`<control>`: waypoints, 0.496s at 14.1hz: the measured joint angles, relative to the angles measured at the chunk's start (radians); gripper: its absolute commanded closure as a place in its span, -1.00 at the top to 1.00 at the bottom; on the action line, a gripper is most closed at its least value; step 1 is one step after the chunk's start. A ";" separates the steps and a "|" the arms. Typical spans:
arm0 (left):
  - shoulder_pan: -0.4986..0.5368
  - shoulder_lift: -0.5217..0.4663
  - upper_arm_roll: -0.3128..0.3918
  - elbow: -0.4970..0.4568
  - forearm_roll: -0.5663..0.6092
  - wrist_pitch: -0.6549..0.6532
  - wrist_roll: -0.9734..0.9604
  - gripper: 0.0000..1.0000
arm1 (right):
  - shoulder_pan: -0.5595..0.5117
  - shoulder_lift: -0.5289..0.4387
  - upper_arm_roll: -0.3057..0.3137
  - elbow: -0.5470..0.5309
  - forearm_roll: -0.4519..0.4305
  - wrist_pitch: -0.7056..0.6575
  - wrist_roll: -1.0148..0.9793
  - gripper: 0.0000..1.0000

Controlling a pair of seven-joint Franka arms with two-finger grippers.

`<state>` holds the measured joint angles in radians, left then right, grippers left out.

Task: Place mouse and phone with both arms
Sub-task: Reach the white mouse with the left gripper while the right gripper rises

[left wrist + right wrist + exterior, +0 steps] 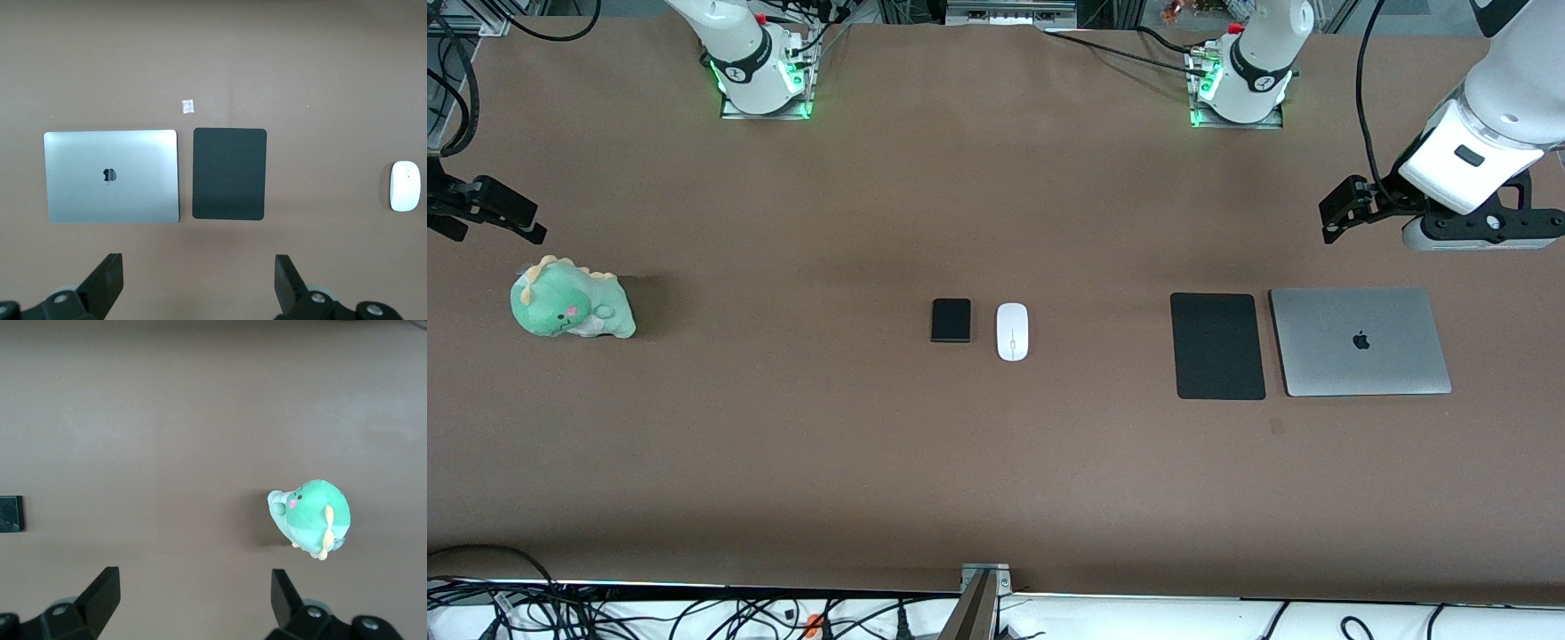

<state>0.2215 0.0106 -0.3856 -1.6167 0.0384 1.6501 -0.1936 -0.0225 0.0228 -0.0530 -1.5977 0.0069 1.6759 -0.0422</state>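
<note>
Both arms up and waiting, nothing held. Left gripper (pixel 1343 209) hangs over bare table at the left arm's end, above the strip farther from the front camera than the laptop (pixel 1360 341); left wrist view shows its fingers (pixel 107 280) spread wide with only table between them. Right gripper (pixel 494 212) hangs over the right arm's end of the table, above the patch just farther from the front camera than the green plush dinosaur (pixel 569 300); right wrist view shows its fingers (pixel 103 590) also spread wide, empty. Phone (pixel 951 320) and mouse (pixel 1012 332) lie flat mid-table, side by side, just apart, not touching; phone is toward the right arm's end, mouse toward the left arm's end. Black mouse pad (pixel 1217 346) lies flat just beside the closed silver laptop, narrow gap between the 2, pad on the side nearer the mouse but well apart from it. Plush sits alone, well apart from the phone. 1 small pale scrap (pixel 188 105) lies on the table near the pad and laptop, nearer the front camera.
</note>
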 measured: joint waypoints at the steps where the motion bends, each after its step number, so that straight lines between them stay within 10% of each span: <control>1: 0.000 0.000 0.000 0.000 0.000 0.000 0.000 1.00 | 0.000 0.000 0.000 0.000 0.000 0.000 0.000 1.00; 7: -0.013 0.026 -0.019 0.000 0.002 -0.003 0.000 1.00 | 0.000 0.000 0.000 -0.007 0.000 -0.001 0.000 1.00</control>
<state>0.2088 0.0369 -0.4048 -1.6168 0.0403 1.6468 -0.1933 -0.0225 0.0228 -0.0525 -1.6043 0.0069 1.6748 -0.0423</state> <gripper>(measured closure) 0.000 0.000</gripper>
